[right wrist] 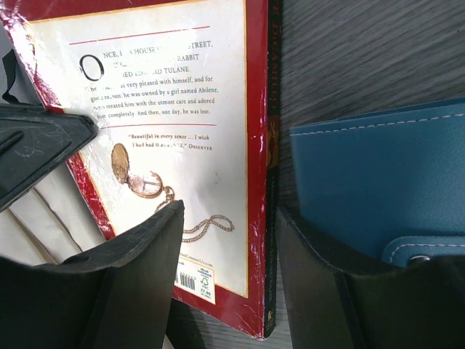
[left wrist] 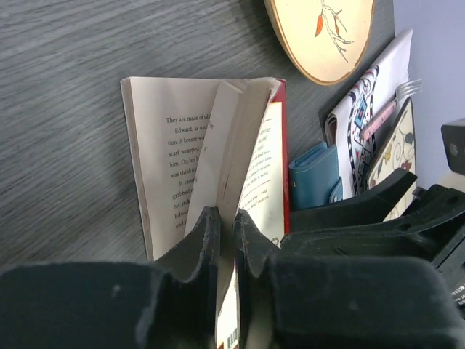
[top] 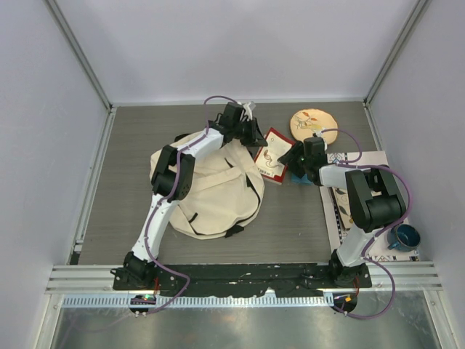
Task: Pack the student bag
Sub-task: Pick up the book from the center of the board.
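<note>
The student bag [top: 211, 190], a big cream fabric backpack with black straps, lies slumped at the table's middle left. Just right of it lies a red-and-white paperback book [top: 274, 157], open in the left wrist view with printed pages [left wrist: 171, 156] showing. My left gripper [left wrist: 227, 215] reaches over the bag and is shut on the book's raised cover, which stands edge-on between the fingers. My right gripper [right wrist: 229, 218] is open and straddles the book's spine [right wrist: 270, 145], one finger over the back cover [right wrist: 167, 109], the other against a blue wallet [right wrist: 378, 174].
A round tan plate with a leaf pattern lies behind the book. The blue wallet [top: 298, 177] sits between the book and a patterned mat [top: 367, 163] at the right. A blue mug [top: 404, 236] stands on the mat's near end. Walls enclose the table.
</note>
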`<state>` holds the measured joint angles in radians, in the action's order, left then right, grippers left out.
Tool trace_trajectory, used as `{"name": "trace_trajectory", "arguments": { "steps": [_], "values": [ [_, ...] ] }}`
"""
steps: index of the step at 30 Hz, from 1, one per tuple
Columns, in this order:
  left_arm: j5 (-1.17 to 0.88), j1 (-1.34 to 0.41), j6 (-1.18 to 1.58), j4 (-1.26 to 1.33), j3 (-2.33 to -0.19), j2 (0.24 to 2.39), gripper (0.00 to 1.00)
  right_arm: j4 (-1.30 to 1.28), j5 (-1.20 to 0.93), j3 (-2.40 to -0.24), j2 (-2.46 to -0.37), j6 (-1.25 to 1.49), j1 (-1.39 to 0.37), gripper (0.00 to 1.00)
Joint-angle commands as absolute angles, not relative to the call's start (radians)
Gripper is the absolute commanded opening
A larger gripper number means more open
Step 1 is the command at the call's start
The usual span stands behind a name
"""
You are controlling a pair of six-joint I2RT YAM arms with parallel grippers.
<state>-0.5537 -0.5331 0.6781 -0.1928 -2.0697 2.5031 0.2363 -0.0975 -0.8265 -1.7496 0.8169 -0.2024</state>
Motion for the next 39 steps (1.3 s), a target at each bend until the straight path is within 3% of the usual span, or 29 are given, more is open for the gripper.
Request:
{"name": "trace_trajectory", "arguments": {
  "steps": [1, 7, 15, 27, 39],
  "values": [
    [-0.628, -0.565, 0.706, -0.201, -2.060, 2.496, 0.03, 0.262, -0.124, -0.845, -1.750, 0.818, -0.204, 0.59],
    [-0.615, -0.565, 0.715, -0.177, -2.063, 2.438, 0.00, 0.298, -0.156, -0.821, -1.643, 0.813, -0.204, 0.68],
    [-0.682, -0.566, 0.784, -0.072, -2.023, 2.239, 0.00, 0.141, -0.046, -0.784, -1.305, 0.776, -0.201, 0.81],
    [-0.747, -0.581, 0.929, 0.215, -1.704, 1.915, 0.00, -0.130, -0.005, -0.689, -0.842, 0.747, -0.190, 0.88],
    [-0.796, -0.591, 1.020, 0.438, -1.430, 1.712, 0.00, -0.029, -0.339, -0.658, -0.713, 0.779, -0.192, 0.89]
  ]
}}
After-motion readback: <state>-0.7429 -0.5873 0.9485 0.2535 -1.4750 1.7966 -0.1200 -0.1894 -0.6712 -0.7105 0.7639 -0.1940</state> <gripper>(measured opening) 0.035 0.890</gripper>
